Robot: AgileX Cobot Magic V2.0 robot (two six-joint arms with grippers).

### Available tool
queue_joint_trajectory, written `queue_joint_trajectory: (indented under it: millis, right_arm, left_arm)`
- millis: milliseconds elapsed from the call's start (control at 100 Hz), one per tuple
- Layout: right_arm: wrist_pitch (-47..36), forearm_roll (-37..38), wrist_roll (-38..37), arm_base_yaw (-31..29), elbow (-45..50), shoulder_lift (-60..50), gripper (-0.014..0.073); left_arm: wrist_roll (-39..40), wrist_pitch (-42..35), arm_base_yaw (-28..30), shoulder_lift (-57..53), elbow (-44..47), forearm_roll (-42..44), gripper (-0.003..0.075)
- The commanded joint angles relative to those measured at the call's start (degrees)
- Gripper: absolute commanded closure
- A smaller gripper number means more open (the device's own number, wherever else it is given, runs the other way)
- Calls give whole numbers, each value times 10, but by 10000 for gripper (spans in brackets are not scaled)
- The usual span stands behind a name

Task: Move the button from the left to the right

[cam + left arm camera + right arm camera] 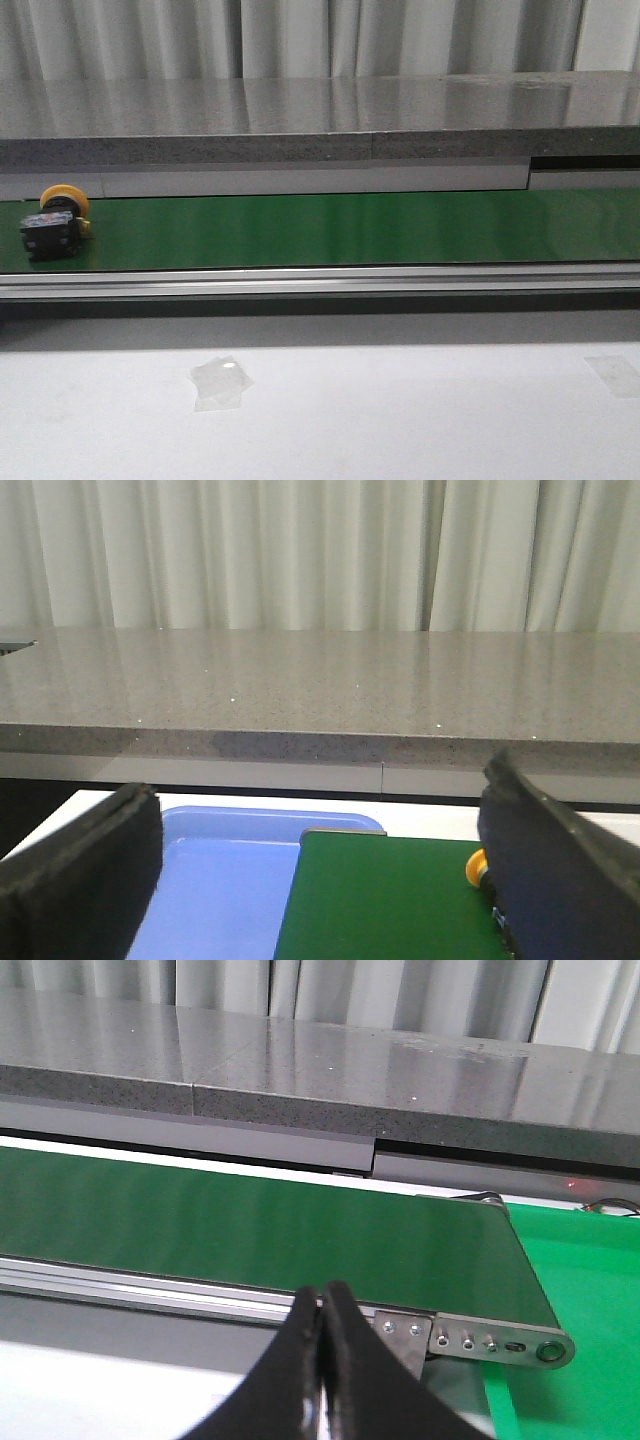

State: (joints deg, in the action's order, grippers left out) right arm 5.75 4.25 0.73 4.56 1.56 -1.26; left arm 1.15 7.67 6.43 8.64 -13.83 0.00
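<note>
The long green conveyor belt (350,228) stretches across the front view with nothing on it but the button (55,222), lying tipped on its side at the far left end, orange-yellow head toward the grey counter (300,120), so by my reading the move to the right has not begun. The left gripper (320,880) hangs with its fingers spread wide, nothing between them (the button just peeks past one pad), while the right gripper (322,1360) waits in front of the belt, short of its right end, fingers pressed together and empty.
</note>
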Motion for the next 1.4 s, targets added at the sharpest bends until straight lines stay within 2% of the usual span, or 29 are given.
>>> queue_joint_trajectory:
  millis: [0, 140, 330, 380, 1180, 1390]
  right_arm:
    - [-46, 6, 2, -2, -9, -4, 659]
    - [-46, 6, 2, -2, -9, -4, 659]
    - [-46, 6, 2, -2, -9, -4, 659]
    - [-46, 6, 2, -2, -9, -4, 659]
    - [-48, 5, 2, -2, -9, -4, 659]
    - [-97, -17, 2, -2, -21, -4, 659]
  left_arm:
    - [1, -49, -3, 6, -20, -4, 147]
    - [1, -31, -3, 10, -20, -4, 319]
    - [2, -22, -3, 15, -22, -4, 678]
    - [2, -16, -3, 15, -22, -4, 739]
    - [2, -21, -3, 15, -25, -4, 740]
    - [2, -21, -3, 15, -25, -4, 740]
